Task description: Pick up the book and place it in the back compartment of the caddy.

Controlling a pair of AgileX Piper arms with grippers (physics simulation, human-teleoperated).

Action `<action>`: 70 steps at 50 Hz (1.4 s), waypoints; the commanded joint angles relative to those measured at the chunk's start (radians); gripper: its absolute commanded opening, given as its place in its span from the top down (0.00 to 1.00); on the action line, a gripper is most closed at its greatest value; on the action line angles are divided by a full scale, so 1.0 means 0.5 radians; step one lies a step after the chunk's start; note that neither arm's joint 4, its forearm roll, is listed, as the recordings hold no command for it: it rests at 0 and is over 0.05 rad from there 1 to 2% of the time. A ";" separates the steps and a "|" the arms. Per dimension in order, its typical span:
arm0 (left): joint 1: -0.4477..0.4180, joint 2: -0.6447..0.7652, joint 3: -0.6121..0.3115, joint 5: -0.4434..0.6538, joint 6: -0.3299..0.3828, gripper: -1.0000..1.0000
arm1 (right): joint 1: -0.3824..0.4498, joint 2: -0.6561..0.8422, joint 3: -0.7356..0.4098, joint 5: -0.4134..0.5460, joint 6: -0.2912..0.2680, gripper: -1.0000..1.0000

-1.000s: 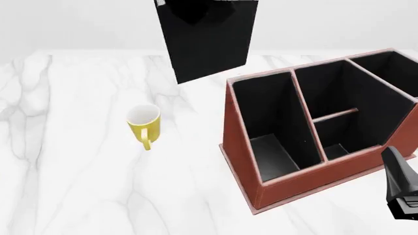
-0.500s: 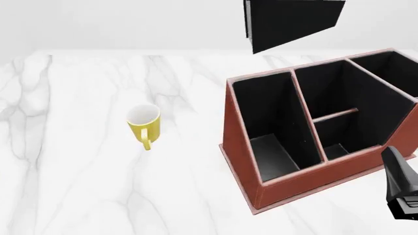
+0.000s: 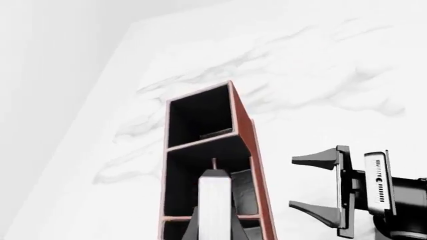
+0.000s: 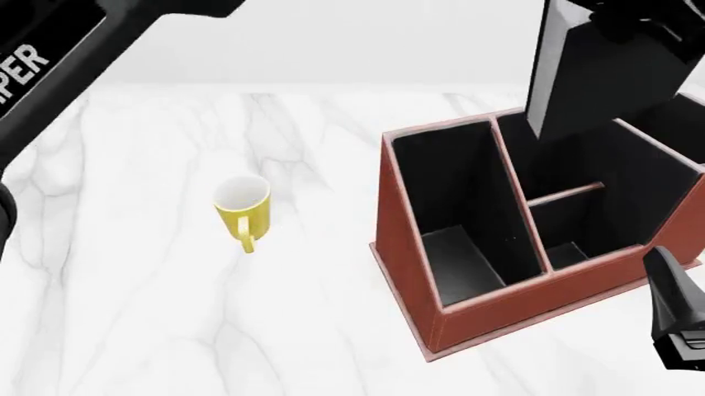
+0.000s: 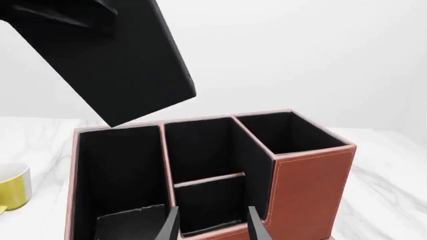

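Pick-up is done. The book (image 4: 600,78) hangs in the air above the caddy (image 4: 441,280), tilted, its lower edge over the middle of the box and not yet inside any cell. The left gripper (image 4: 645,25) holds it from the top — in the left wrist view the white page edge (image 3: 215,205) sits between dark fingers, so the gripper is closed on the book; only a small opening, as wide as the book is thick.

Left to do: line the book up over the back compartment (image 4: 567,161), lower it in, let go. My reading is that the carry is nearly finished and the descent has not begun. Which cell the book sits over just now I cannot tell from these views; the cross divider (image 4: 565,193) is below and slightly toward the camera from it.

The right gripper (image 5: 212,225) waits low beside the caddy's near wall, jaws apart, holding nothing. The mug (image 4: 243,210) stands on the table (image 4: 132,272), well apart from the caddy, uninvolved.
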State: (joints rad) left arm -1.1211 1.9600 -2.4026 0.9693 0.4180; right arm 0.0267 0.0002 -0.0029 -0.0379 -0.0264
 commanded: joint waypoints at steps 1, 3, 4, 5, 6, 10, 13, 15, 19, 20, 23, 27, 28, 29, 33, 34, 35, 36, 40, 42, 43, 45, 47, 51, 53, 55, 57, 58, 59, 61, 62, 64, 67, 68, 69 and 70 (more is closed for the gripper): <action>-0.016 -0.006 0.324 -0.346 -0.046 1.00 | -0.002 0.000 0.000 0.001 0.001 0.00; -0.015 0.000 0.332 -0.356 -0.035 1.00 | -0.003 0.000 0.000 0.002 0.000 0.00; -0.015 0.006 0.332 -0.363 -0.036 1.00 | -0.003 0.000 0.001 0.001 -0.001 0.00; -0.019 0.018 0.326 -0.365 -0.046 1.00 | -0.002 0.000 0.001 0.001 -0.002 0.00; -0.015 0.023 0.330 -0.376 -0.040 1.00 | -0.003 0.000 0.001 0.002 -0.001 0.00; -0.014 0.061 0.297 -0.398 -0.066 1.00 | -0.003 0.000 0.000 0.002 0.000 0.00; -0.010 0.107 0.239 -0.391 -0.071 1.00 | -0.003 0.000 0.001 0.002 -0.002 0.00; -0.008 0.138 0.195 -0.377 -0.076 1.00 | -0.004 0.000 0.001 0.001 -0.002 0.00; -0.002 0.182 0.141 -0.370 -0.090 1.00 | -0.004 0.000 0.002 0.000 -0.005 0.00; 0.000 0.193 0.137 -0.381 -0.095 1.00 | -0.006 0.000 0.002 0.001 -0.005 0.00; -0.008 0.201 0.172 -0.420 -0.115 1.00 | -0.006 0.000 0.002 0.001 -0.004 0.00; -0.020 0.213 0.225 -0.474 -0.139 1.00 | -0.004 0.000 0.003 -0.001 -0.007 0.00; -0.020 0.212 0.226 -0.475 -0.139 1.00 | -0.004 0.000 0.003 -0.001 -0.007 0.00; -0.019 0.231 0.226 -0.493 -0.157 1.00 | -0.004 0.000 0.003 -0.002 -0.009 0.00; -0.020 0.255 0.265 -0.531 -0.168 1.00 | -0.003 0.000 0.003 -0.004 -0.008 0.00; -0.016 0.259 0.271 -0.541 -0.167 1.00 | -0.004 0.000 0.003 -0.004 -0.007 0.00; -0.007 0.270 0.273 -0.552 -0.160 1.00 | -0.003 0.000 0.003 -0.003 -0.006 0.00; -0.013 0.279 0.263 -0.543 -0.179 1.00 | -0.002 0.000 0.004 -0.003 -0.007 0.00; -0.003 0.311 0.269 -0.567 -0.166 1.00 | -0.001 0.000 0.004 -0.004 -0.008 0.00; 0.000 0.325 0.265 -0.581 -0.181 1.00 | -0.001 0.000 0.004 -0.004 -0.009 0.00; -0.004 0.332 0.268 -0.587 -0.188 1.00 | -0.001 0.000 0.004 -0.005 -0.010 0.00; -0.007 0.334 0.277 -0.593 -0.192 1.00 | -0.001 0.000 0.004 -0.005 -0.013 0.00; -0.004 0.341 0.299 -0.615 -0.195 1.00 | -0.001 0.000 0.004 -0.005 -0.015 0.00; -0.004 0.345 0.347 -0.650 -0.198 1.00 | -0.002 0.000 0.004 -0.004 -0.016 0.00; -0.020 0.313 0.406 -0.690 -0.217 1.00 | 0.000 0.000 0.004 -0.003 -0.009 0.00; -0.039 0.299 0.438 -0.697 -0.239 1.00 | -0.001 0.000 0.004 -0.003 -0.006 0.00; -0.046 0.287 0.494 -0.731 -0.263 1.00 | -0.005 0.000 0.004 -0.003 0.000 0.00; -0.039 0.293 0.502 -0.743 -0.252 1.00 | -0.003 0.000 0.004 -0.004 -0.004 0.00; -0.039 0.292 0.503 -0.743 -0.252 1.00 | -0.003 0.000 0.004 -0.004 -0.004 0.00; -0.041 0.297 0.502 -0.747 -0.261 1.00 | -0.001 0.000 0.004 -0.006 -0.008 0.00; -0.038 0.299 0.498 -0.749 -0.264 1.00 | -0.002 0.000 0.004 -0.006 -0.007 0.00; -0.037 0.305 0.494 -0.753 -0.272 1.00 | -0.003 0.000 0.004 -0.006 -0.003 0.00; -0.034 0.312 0.517 -0.784 -0.277 1.00 | -0.002 0.000 0.004 -0.006 -0.006 0.00; -0.038 0.312 0.533 -0.794 -0.279 1.00 | -0.002 0.000 0.004 -0.006 -0.006 0.00; -0.038 0.311 0.534 -0.794 -0.279 1.00 | -0.002 0.000 0.004 -0.006 -0.006 0.00; -0.030 0.321 0.532 -0.802 -0.273 1.00 | -0.003 0.000 0.004 -0.005 -0.004 0.00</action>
State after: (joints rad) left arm -1.1364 2.1229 -2.1561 0.6053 0.2769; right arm 0.0255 0.0002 -0.0009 -0.0404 -0.0294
